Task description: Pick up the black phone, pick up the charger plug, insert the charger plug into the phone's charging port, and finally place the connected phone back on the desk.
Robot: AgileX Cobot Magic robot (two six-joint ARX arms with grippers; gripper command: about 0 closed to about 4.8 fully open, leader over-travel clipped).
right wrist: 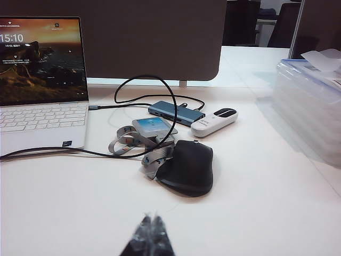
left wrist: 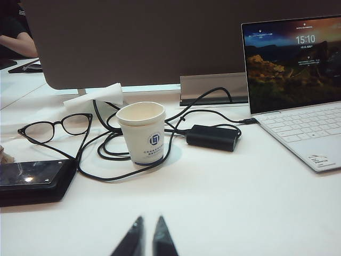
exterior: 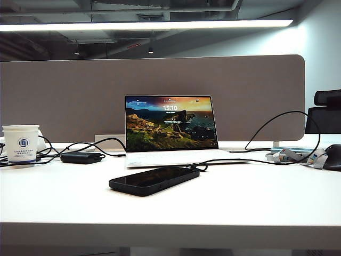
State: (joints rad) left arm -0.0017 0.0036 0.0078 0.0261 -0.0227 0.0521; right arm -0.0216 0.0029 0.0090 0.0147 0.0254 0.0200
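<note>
- white desk under both my pincers.
- left gripper low over it, tips nearly together, holding nothing.
- right gripper pinched shut, empty.
- black phone lies flat before the laptop, in neither wrist view.

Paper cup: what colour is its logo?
Blue, on the white cup; clearest in the left wrist view.

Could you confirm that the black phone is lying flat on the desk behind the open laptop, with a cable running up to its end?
Not quite: in the exterior view the black phone lies flat on the desk in front of the open laptop, not behind it. A cable does run up to its end.
</note>
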